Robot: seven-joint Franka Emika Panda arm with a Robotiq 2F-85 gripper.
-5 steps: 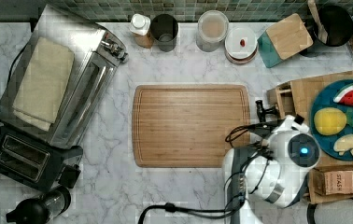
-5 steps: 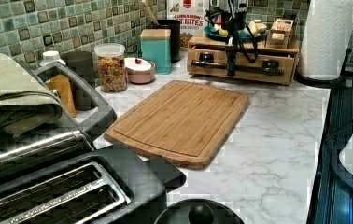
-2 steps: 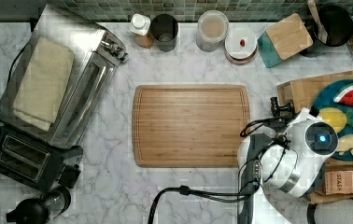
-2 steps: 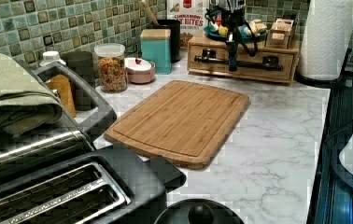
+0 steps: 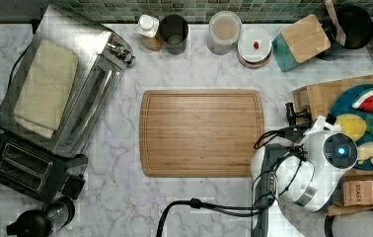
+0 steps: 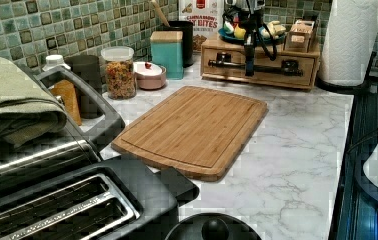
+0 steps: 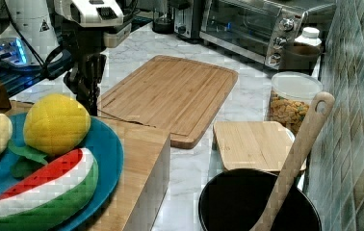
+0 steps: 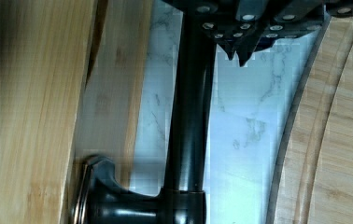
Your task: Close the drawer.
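- Going by the top view's left to right, the board [image 5: 202, 133] comes first. It lies flat on the counter behind the gripper [image 6: 249, 70], on the side away from the cabinet. Its rounded edge is near the fingers but apart from them, so it does not block a push.
- The gripper hangs straight down in front of the cabinet, and its fingertips [image 8: 240, 53] are drawn together to a narrow point with nothing between them. It seems set as a blunt pusher, since closing calls for pressure on the front, not a grasp.
- The handle [image 8: 188, 121] runs just on the cabinet side of the fingers. In the wrist view the tips sit on the board side of the bar, right beside it. Whether they touch cannot be told.
- The drawer [image 6: 267, 59] is directly ahead of the gripper, low in the cabinet. Its front looks almost flush, with a dark seam beside it in the wrist view, so it is judged shut or very nearly so. A final nudge may remain.
- The plate [image 5: 342, 103] of fruit rests on the cabinet top, above and beyond the gripper. A hard shove might jolt it, so gentle pressure looks wiser.
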